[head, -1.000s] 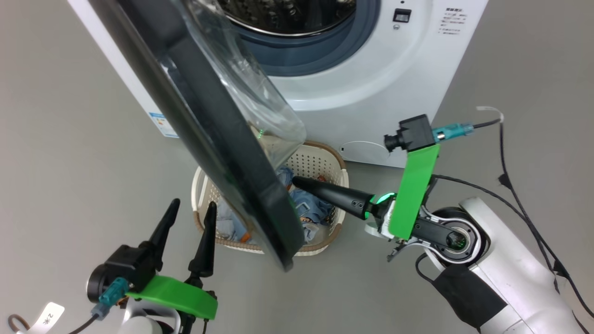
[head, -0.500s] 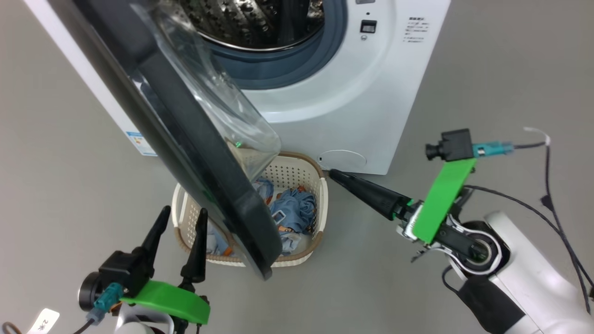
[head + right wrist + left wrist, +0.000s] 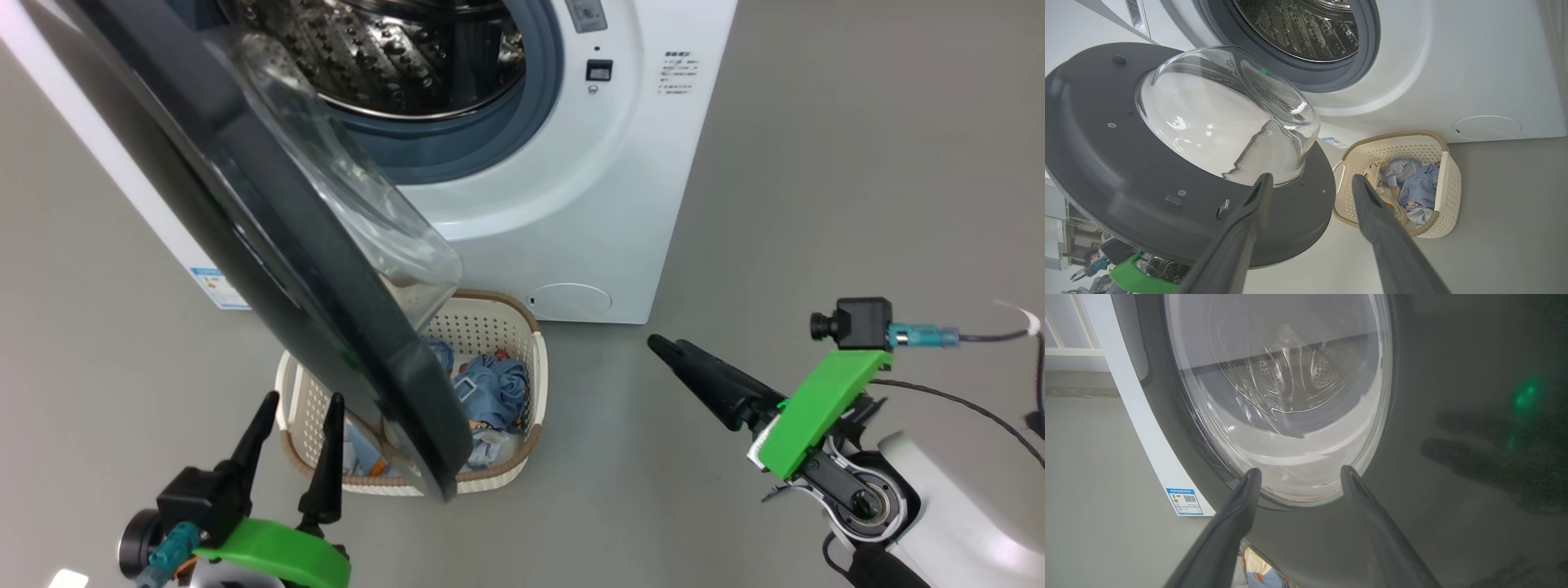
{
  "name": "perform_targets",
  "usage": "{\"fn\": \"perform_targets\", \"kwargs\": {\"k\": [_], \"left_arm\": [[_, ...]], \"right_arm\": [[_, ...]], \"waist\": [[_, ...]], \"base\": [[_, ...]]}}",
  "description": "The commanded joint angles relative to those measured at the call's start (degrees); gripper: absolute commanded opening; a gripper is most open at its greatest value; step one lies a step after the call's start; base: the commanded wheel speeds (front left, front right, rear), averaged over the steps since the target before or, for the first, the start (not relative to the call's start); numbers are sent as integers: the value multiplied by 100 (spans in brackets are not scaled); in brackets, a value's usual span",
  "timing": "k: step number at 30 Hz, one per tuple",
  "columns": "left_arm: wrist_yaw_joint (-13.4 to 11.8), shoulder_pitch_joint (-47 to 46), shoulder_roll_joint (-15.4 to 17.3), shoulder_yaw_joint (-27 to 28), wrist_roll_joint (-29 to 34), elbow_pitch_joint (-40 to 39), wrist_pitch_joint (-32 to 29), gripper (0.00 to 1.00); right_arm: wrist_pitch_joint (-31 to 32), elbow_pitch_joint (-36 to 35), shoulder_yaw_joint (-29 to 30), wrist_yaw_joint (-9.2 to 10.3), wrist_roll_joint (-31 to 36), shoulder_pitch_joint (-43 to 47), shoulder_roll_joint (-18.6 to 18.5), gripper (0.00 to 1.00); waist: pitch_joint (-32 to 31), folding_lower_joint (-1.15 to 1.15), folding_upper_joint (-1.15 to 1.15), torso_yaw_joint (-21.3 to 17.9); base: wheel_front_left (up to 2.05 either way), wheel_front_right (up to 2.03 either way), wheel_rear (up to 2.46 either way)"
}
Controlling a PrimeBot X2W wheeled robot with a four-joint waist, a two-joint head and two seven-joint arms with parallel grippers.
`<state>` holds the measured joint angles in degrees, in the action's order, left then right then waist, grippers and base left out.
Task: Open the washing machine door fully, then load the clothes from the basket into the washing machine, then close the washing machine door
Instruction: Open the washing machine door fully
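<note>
The basket (image 3: 535,392) stands on the floor (image 3: 816,204), just in front of the washing machine (image 3: 653,163), with the clothes (image 3: 494,388) inside it. The washing machine door (image 3: 269,269) juts out over the basket's left half. The left gripper (image 3: 302,400) sits at the basket's near-left corner, and the right gripper (image 3: 665,347) is apart to the basket's right.

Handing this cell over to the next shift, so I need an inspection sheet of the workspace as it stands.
Surface: plain grey floor.
Job's things: washing machine door swung open, partly hiding the basket in the head view; clothes in the basket; washing machine drum shows no clothes.
Clutter: nothing seen.
End effectors: left end effector open, empty, facing the door; right end effector open, empty, right of the basket.
Cables: camera cable trailing off the right wrist.
Surroundings: blue label on the machine's side.
</note>
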<state>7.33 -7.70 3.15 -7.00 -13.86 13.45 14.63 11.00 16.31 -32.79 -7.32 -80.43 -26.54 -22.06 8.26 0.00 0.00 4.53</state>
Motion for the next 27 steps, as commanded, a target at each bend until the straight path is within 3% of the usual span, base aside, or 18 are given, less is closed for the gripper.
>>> {"fn": "perform_targets", "kwargs": {"k": [1, 14, 19, 27], "left_arm": [[15, -11, 123, 214, 27, -119, 37, 100], [15, 183, 173, 355, -23, -97, 37, 100], [15, 215, 193, 392, -34, -64, 37, 100], [15, 221, 214, 412, -49, -64, 37, 100]], "right_arm": [[-147, -100, -77, -17, 94, 99, -71, 100], [-1783, 643, -713, -17, 532, 391, -616, 100], [-2206, 1056, -997, -17, 632, 404, -715, 100], [-2557, 1468, -954, -17, 726, 358, -755, 100]], "waist": [[-38, 0, 0, -49], [-203, 0, 0, -284], [-224, 0, 0, -347], [-200, 0, 0, -396]], "base": [[0, 0, 0], [0, 0, 0], [0, 0, 0], [0, 0, 0]]}}
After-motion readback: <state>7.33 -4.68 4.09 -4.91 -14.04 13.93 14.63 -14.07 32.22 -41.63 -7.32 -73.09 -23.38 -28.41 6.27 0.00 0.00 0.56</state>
